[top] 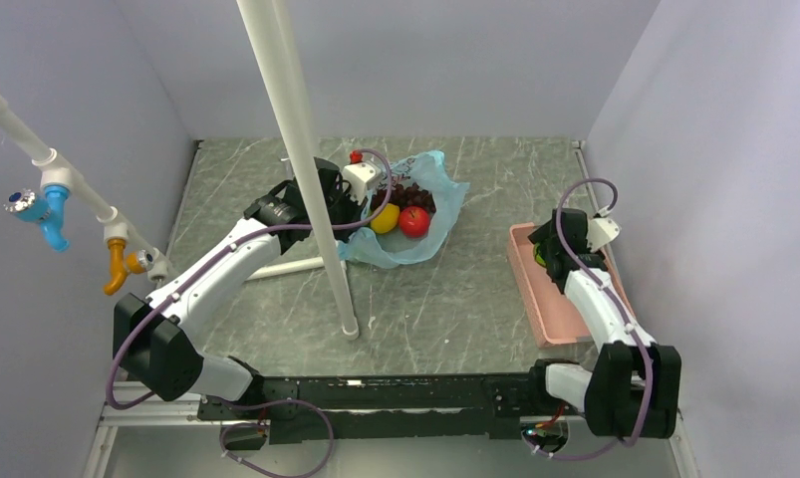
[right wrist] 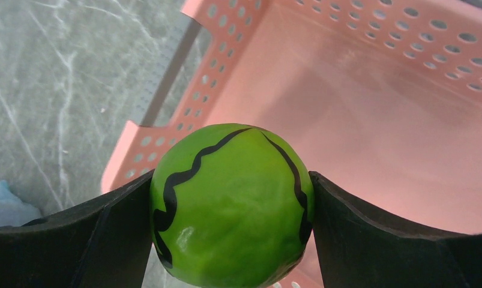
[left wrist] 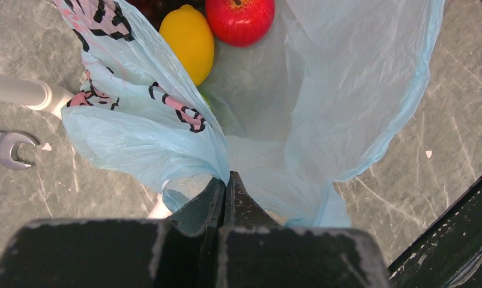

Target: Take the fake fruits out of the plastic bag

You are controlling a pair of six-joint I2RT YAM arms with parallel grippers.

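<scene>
The light blue plastic bag (top: 420, 214) lies open at the back middle of the table, holding a yellow lemon (top: 384, 218), a red apple (top: 413, 221) and dark purple grapes (top: 412, 193). My left gripper (top: 348, 204) is shut on the bag's rim (left wrist: 223, 162); the lemon (left wrist: 189, 41) and apple (left wrist: 239, 19) show in its view. My right gripper (top: 545, 246) is shut on a green round fruit with black wavy stripes (right wrist: 232, 204), held over the back left corner of the pink tray (right wrist: 370, 114).
A white pole (top: 306, 159) stands up from the table in front of the left arm. A wrench (left wrist: 7, 147) lies by the bag. The pink slotted tray (top: 535, 299) sits along the right wall. A small red piece (top: 356, 156) sits on top of my left gripper.
</scene>
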